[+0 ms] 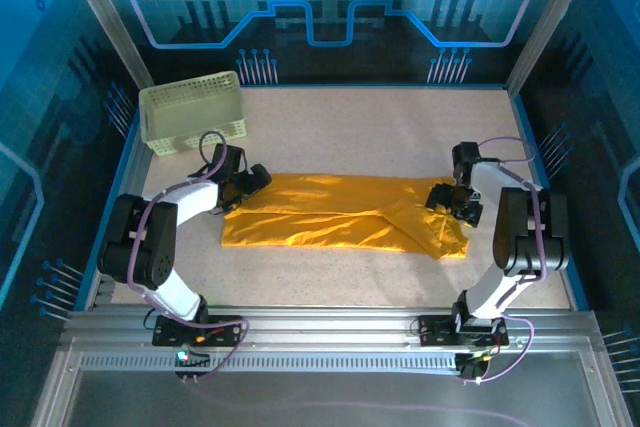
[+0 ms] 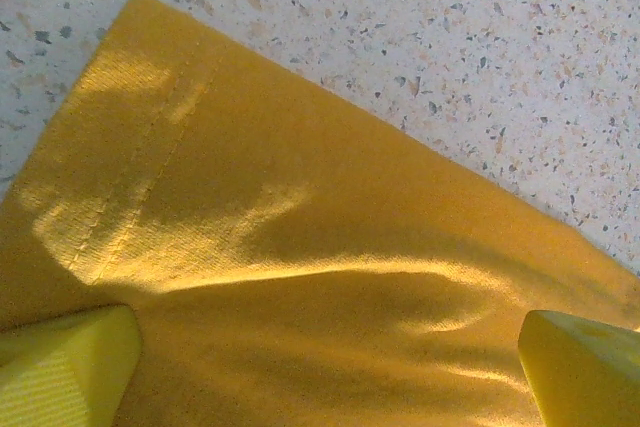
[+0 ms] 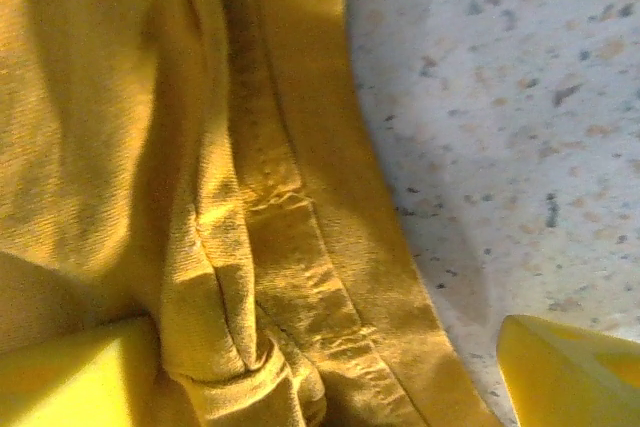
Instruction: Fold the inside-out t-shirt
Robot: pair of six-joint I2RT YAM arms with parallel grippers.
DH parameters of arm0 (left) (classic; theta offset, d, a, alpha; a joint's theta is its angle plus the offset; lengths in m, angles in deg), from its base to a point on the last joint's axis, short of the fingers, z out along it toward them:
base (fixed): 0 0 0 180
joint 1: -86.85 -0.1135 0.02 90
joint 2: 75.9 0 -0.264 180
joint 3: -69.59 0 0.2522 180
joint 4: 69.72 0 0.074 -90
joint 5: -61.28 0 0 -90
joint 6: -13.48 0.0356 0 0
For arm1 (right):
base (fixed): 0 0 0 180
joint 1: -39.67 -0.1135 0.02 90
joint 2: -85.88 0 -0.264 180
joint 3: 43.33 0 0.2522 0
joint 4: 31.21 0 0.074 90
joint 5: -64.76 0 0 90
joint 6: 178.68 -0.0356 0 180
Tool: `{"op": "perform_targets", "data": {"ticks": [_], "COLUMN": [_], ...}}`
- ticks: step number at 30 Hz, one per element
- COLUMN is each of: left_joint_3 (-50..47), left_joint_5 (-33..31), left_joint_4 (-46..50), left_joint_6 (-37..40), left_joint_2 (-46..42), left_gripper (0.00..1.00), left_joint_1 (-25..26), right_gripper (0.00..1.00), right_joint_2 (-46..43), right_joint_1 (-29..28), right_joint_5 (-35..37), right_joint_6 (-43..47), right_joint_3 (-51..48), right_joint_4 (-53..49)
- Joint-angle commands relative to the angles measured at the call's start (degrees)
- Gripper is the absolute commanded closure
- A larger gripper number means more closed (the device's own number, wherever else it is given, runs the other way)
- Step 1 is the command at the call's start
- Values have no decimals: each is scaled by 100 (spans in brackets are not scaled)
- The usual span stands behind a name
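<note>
Your left gripper (image 1: pixel 250 183) sits jaws apart over a corner of the mustard t-shirt (image 1: pixel 330 222), spread mid-way across the table (image 1: pixel 400 117); it's light, limp cloth, so pinch the stitched hem. Your right gripper (image 3: pixel 320 367) straddles the bunched hem, jaws wide, nothing clamped

The black-and-white left arm (image 1: pixel 160 237) rises from its base at the lower left of the overhead frame, bends at the elbow and reaches toward the centre. Its dark left gripper (image 1: pixel 252 179) points right. The matching right arm (image 1: pixel 520 237) stands at lower right, folded so that the right gripper (image 1: pixel 448 202) points left. In the left wrist view the yellow fingertips (image 2: pixel 65 367) sit in the bottom corners, jaws wide apart. The right wrist's fingertips (image 3: pixel 570 367) stand likewise.
</note>
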Motion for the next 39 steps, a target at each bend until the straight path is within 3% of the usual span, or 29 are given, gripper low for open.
{"op": "perform_targets", "data": {"ticks": [1, 6, 12, 15, 19, 25, 31, 39], "left_joint_3": [-97, -161, -191, -191, -213, -234, -291, -43], "left_joint_5": [-184, -184, -167, -165, -169, -117, 132, -293], "left_joint_4": [485, 449, 415, 406, 419, 387, 263, 853], "left_joint_6": [118, 107, 90, 82, 84, 87, 46, 233], "left_joint_2": [88, 23, 13, 14, -18, 0, -52, -580], "left_gripper": [1, 1, 1, 1, 1, 1, 1, 1], "left_joint_1": [-120, -133, -148, -147, -155, -156, 24, 755], "right_gripper": [14, 17, 32, 46, 74, 98, 100, 100], "right_joint_2": [170, 346, 480, 554, 491, 9, -569, -541], "right_joint_1": [-104, -163, -319, -347, -344, -308, -242, -278], "right_joint_5": [-109, 41, -212, -378, -401, -100, 512, 1518], "right_joint_6": [41, 46, 26, 26, 28, 78, 146, 377], "right_joint_3": [161, 276, 260, 190, 143, 154, 334, 1014], "right_joint_4": [-155, -217, -132, -19, 47, -122, -538, -1383]}}
